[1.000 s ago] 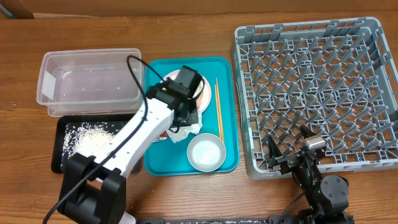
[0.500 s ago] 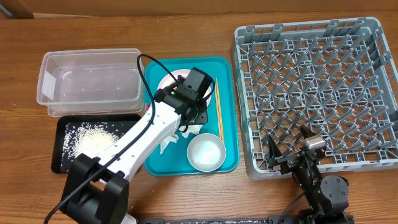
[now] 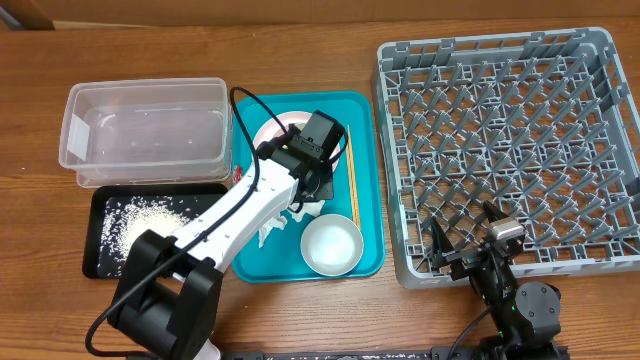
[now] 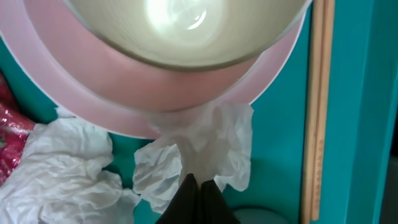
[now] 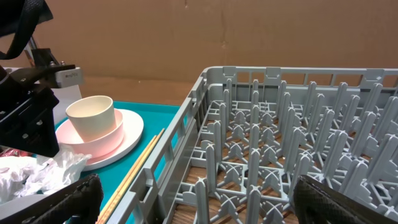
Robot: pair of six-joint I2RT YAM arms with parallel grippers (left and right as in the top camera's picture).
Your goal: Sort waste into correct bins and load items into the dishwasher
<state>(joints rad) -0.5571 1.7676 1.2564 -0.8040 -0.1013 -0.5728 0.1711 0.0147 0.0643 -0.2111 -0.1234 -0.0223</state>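
On the teal tray [image 3: 366, 232], at six o'clock of the pink plate [image 4: 186, 93], the left hand [image 4: 199, 193] has just pinched shut on a crumpled napkin [image 4: 214, 140], ready for binning. The right hand [image 3: 462, 232] idles wide open.

Wooden table [image 3: 300, 50]. Far left: clear tub [image 3: 145, 88]; black tray [image 3: 100, 260] just in front of it. Centre: teal tray [image 3: 368, 180]. Right: large grey dish rack [image 3: 480, 45], close beside teal tray.
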